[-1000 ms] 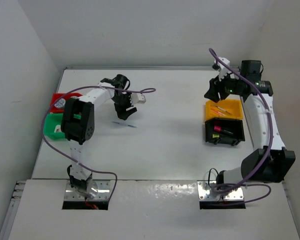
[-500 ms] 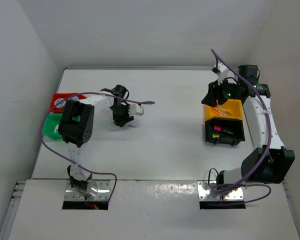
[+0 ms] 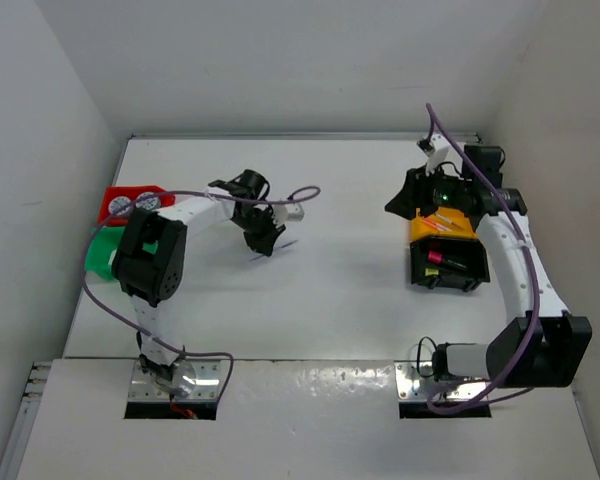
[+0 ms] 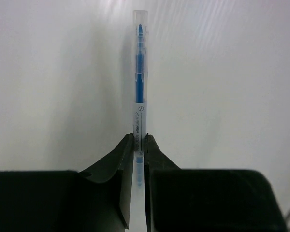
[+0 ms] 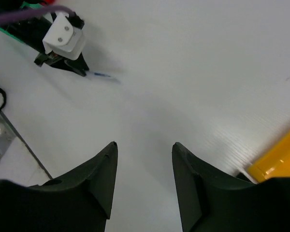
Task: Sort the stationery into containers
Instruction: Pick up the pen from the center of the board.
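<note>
A thin clear pen with a blue refill (image 4: pixel 139 87) lies along the white table, and my left gripper (image 4: pixel 140 140) is shut on its near end. From above, the left gripper (image 3: pixel 267 238) is left of the table's centre, with the pen's tip (image 3: pixel 286 243) poking out to its right. My right gripper (image 3: pixel 404 200) hangs open and empty, just left of the yellow-orange bin (image 3: pixel 450 228). In the right wrist view its fingers (image 5: pixel 144 145) stand apart over bare table. The black bin (image 3: pixel 448 266) holds highlighters. The red bin (image 3: pixel 130 203) holds two tape rolls, and the green bin (image 3: pixel 102 254) sits beside it.
The left arm's purple cable (image 3: pixel 298 196) loops above the left gripper. A corner of the yellow-orange bin (image 5: pixel 279 162) shows at the right of the right wrist view. White walls close the table at the back and sides.
My left gripper came down on the pen and closed on it, shifting slightly right. The right gripper swung left, off the yellow-orange bin, still open.
</note>
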### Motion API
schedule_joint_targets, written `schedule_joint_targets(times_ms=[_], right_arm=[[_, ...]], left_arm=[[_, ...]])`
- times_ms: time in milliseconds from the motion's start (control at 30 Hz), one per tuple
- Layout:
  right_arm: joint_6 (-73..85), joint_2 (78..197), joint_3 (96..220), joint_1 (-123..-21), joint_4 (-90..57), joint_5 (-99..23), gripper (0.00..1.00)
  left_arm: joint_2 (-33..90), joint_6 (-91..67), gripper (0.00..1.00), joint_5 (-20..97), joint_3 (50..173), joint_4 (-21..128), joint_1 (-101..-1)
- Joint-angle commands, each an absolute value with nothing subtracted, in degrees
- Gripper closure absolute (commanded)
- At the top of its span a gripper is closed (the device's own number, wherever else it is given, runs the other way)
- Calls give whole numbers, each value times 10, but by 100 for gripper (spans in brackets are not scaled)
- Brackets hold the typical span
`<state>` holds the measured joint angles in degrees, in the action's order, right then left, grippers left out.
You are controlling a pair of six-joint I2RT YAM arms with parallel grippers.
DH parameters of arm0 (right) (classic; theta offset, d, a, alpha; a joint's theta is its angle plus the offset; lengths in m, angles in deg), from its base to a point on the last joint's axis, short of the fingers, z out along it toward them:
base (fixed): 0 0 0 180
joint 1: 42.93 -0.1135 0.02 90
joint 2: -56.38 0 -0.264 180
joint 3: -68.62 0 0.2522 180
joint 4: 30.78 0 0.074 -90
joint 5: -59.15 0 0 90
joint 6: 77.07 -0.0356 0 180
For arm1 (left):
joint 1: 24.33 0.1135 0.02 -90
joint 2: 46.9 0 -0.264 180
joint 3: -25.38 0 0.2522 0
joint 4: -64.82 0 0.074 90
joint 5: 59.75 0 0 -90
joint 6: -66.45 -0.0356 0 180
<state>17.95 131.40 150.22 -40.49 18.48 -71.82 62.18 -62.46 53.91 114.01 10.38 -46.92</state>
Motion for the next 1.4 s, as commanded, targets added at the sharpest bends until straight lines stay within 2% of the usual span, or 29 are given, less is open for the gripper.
schedule_joint_targets(times_ms=[0,33,167,433,833,1100,1233,1367], right_arm=[[43,1301,1480,-449,69,-749,52],[20,1301,1474,-461,48,-753,52],[-100,1307,1467,-517,-58,-772,51],[-221,1350,1494,-588,-129,-760,49],[-298,1381,1471,-609,-197,-745,52],[-323,1386,1472,-622,-219,-717,52],[-326,1395,1477,-629,-225,-721,62],[-341,1397,1466,-634,-234,-724,73]], left_arm=[[536,-443,100,712,1198,136,-462],[525,-407,100,760,1203,181,-463],[469,-217,100,819,1178,325,-466],[437,-105,100,940,1136,438,-464],[406,31,100,970,1073,569,-461],[417,240,100,971,1028,769,-458],[416,324,100,969,1002,883,-456],[416,357,100,963,994,912,-453]])
